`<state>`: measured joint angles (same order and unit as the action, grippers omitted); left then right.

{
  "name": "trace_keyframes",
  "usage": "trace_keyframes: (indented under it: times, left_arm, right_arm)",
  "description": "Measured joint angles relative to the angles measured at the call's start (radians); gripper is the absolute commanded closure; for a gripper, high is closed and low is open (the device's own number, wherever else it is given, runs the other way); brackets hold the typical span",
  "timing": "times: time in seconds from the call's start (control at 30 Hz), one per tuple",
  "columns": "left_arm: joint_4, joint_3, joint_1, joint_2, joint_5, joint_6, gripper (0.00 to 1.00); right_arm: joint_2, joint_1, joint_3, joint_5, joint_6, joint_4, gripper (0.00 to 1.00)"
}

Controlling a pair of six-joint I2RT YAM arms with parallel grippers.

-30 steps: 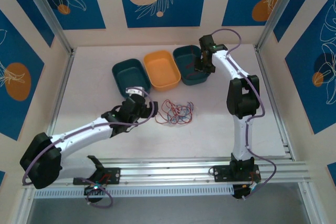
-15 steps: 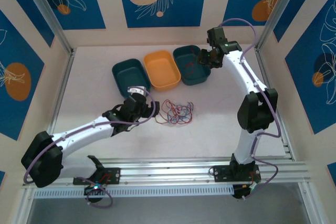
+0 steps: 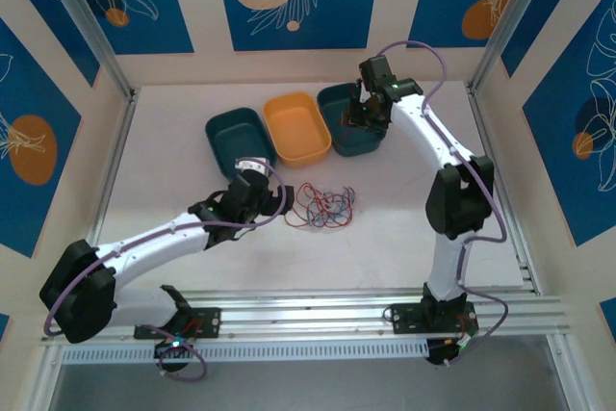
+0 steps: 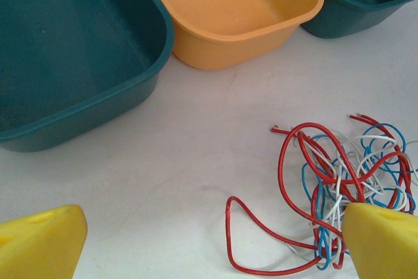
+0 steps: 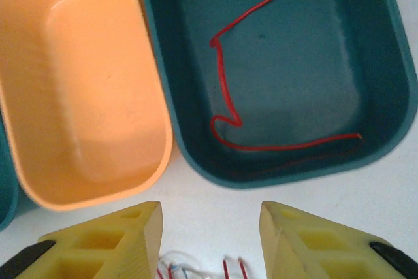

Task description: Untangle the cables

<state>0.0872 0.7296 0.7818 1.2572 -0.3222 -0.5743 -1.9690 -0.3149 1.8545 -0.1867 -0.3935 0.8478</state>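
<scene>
White table carries three bins in a row: teal bin, orange bin, second teal bin. The left gripper sits just beside the cables, jaws spread wide and empty. The right gripper hovers at the second teal bin's near rim, jaws parted, empty. The cables lie tangled mid-table. One red wire lies inside the second teal bin.
</scene>
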Motion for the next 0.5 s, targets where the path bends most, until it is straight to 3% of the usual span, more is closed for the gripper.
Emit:
trace_keyframes:
  times: [0.17, 0.27, 0.37, 0.5]
  left_arm:
    - [0.001, 0.003, 0.0, 0.006, 0.0, 0.0, 0.0]
    - [0.003, 0.007, 0.0, 0.014, 0.0, 0.0, 0.0]
    - [0.004, 0.016, 0.0, 0.028, 0.0, 0.0, 0.0]
    - [0.004, 0.022, 0.0, 0.039, 0.0, 0.0, 0.0]
  right_arm:
    - [-0.139, 0.011, 0.106, 0.0, 0.0, 0.017, 0.6]
    - [-0.198, 0.024, 0.161, 0.007, 0.002, 0.029, 0.74]
    - [-0.237, 0.038, 0.201, 0.011, 0.0, 0.037, 0.99]
    - [-0.267, 0.066, 0.233, 0.011, -0.045, 0.048, 1.0]
